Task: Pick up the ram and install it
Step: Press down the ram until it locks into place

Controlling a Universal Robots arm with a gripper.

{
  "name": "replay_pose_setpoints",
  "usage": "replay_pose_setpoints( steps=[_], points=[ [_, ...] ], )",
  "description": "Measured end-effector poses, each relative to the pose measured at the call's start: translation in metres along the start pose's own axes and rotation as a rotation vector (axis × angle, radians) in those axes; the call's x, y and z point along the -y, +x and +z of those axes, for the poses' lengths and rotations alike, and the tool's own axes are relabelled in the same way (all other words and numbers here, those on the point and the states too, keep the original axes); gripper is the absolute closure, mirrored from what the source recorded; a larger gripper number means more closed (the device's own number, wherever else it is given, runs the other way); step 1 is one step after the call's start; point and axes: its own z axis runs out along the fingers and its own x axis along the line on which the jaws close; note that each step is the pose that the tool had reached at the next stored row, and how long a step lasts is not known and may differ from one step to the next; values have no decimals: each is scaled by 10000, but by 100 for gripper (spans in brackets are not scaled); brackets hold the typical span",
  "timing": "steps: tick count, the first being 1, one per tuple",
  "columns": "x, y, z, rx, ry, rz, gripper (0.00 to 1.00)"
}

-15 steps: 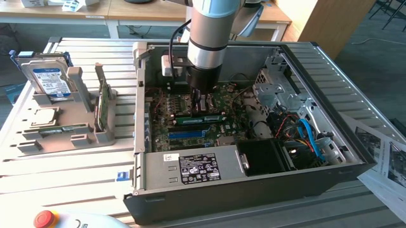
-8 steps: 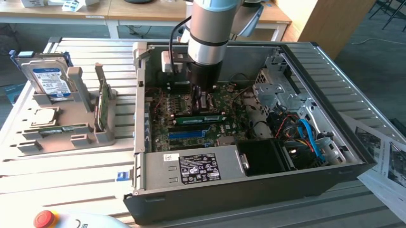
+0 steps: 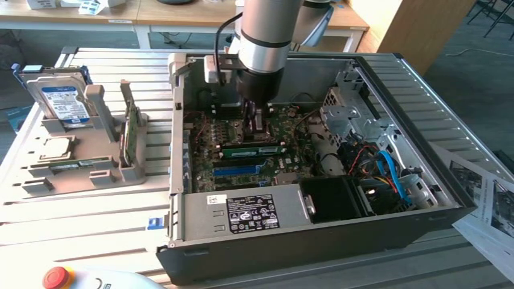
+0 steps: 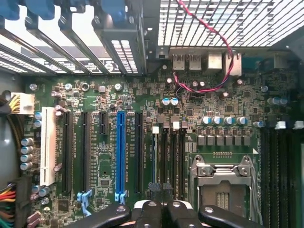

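Ram [image 3: 254,149] stands upright in a slot on the mobo inside open case [image 3: 449,174]; gripper [image 3: 255,122] clenched, empty, just above it, walls well apart.

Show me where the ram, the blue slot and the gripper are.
ram [image 3: 254,149]: exterior view, middle of its green board.
blue slot [image 4: 120,152]: wrist view, middle of its length.
gripper [image 4: 160,209]: wrist view, between its fingertips.

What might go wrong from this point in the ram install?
1. The shut gripper stands low over the long thin green ram stick on the green motherboard; off-centre pressure might leave it tilted in its slot.
2. The grey arm reaches deep into the black metal computer case, so a sideways move might snag the blue cable inside.
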Motion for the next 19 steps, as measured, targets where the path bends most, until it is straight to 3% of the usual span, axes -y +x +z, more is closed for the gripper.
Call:
replay_pose_setpoints(
  steps=[19],
  points=[
    [-9,3,-243,-5,-1,0,89]
  ],
)
